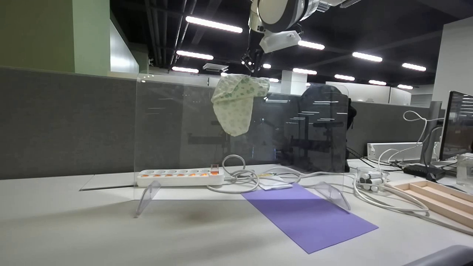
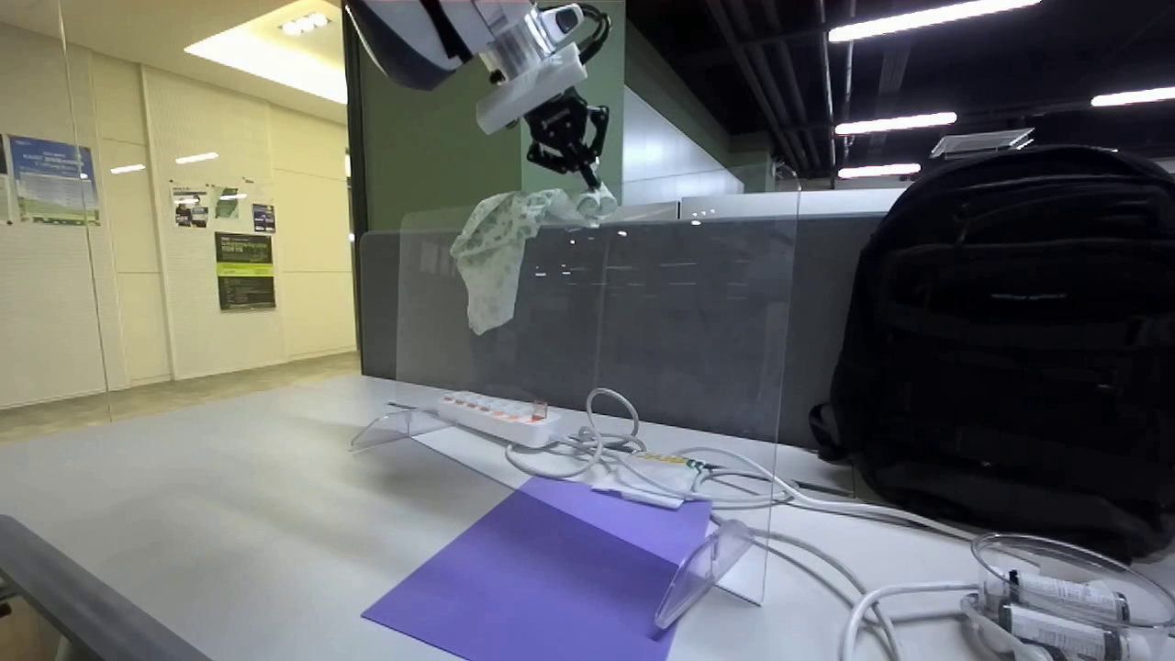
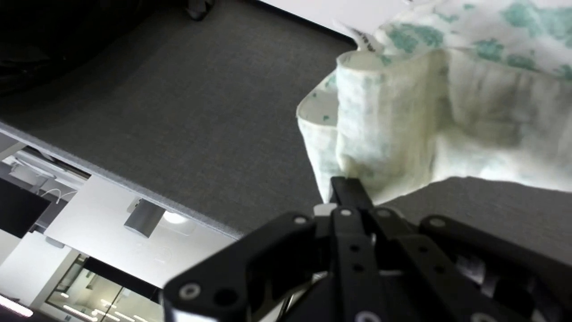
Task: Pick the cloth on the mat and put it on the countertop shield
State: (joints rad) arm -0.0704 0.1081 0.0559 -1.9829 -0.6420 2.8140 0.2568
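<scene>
The cloth (image 1: 233,107), pale with green prints, is up at the top edge of the clear countertop shield (image 1: 170,129). One end hangs down in front of the panel; it also shows in an exterior view (image 2: 496,266). My gripper (image 2: 593,182) is shut on the other end, just above the shield's top edge. In the wrist view the fingertips (image 3: 351,183) are closed together on the folded cloth (image 3: 389,116). Whether the cloth rests on the edge is hard to tell. The purple mat (image 1: 314,218) lies on the table, partly under the shield, with no cloth on it.
A white power strip (image 1: 181,179) and looped cables (image 1: 244,177) lie behind the shield. A black backpack (image 2: 1001,349) stands against the grey partition (image 1: 66,125). A clear container of small bottles (image 1: 371,180), a wooden tray (image 1: 436,199) and a monitor (image 1: 458,125) are at the side.
</scene>
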